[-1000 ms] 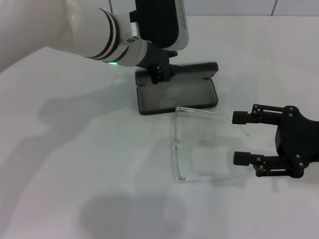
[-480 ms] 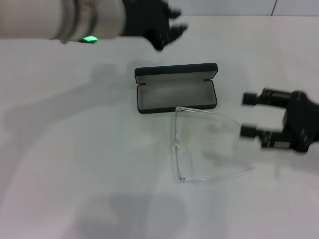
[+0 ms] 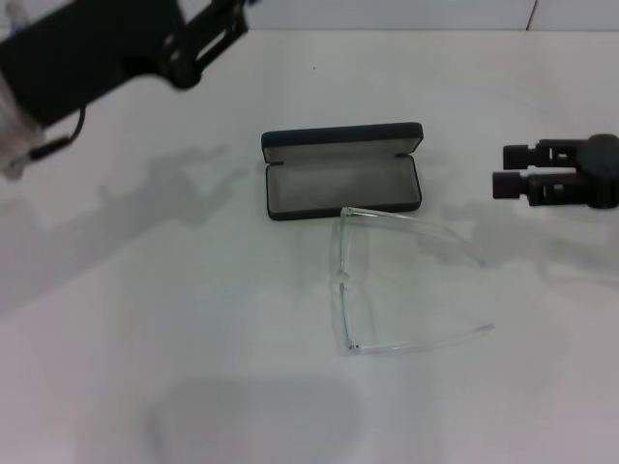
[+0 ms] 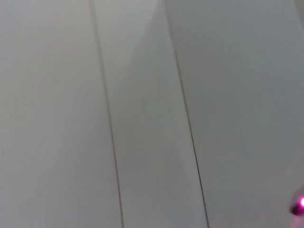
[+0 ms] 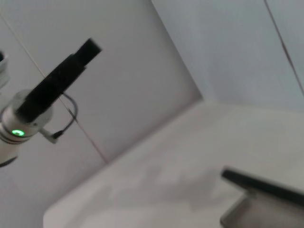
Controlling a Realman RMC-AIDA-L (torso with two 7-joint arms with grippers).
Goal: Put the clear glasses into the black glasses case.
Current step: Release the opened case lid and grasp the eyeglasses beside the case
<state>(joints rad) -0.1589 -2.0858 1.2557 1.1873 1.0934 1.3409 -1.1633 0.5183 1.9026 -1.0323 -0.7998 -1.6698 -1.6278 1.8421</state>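
The black glasses case (image 3: 338,184) lies open in the middle of the table, its grey lining bare and its lid standing at the far side. The clear glasses (image 3: 339,280) rest unfolded on the table just in front of the case, with both temple arms reaching to the right. My right gripper (image 3: 513,168) hovers at the right edge, level with the case and well away from the glasses, open and holding nothing. My left gripper (image 3: 213,29) is raised at the upper left, far from both. The right wrist view shows the case's lid edge (image 5: 261,184) and the left gripper (image 5: 89,48).
The white table (image 3: 193,338) runs back to a tiled wall (image 3: 406,12). The left wrist view shows only wall panels (image 4: 142,114).
My left arm has lifted away from the case, up and to the left. The right gripper has drawn back from the glasses to the right and turned. Glasses and case lie unmoved.
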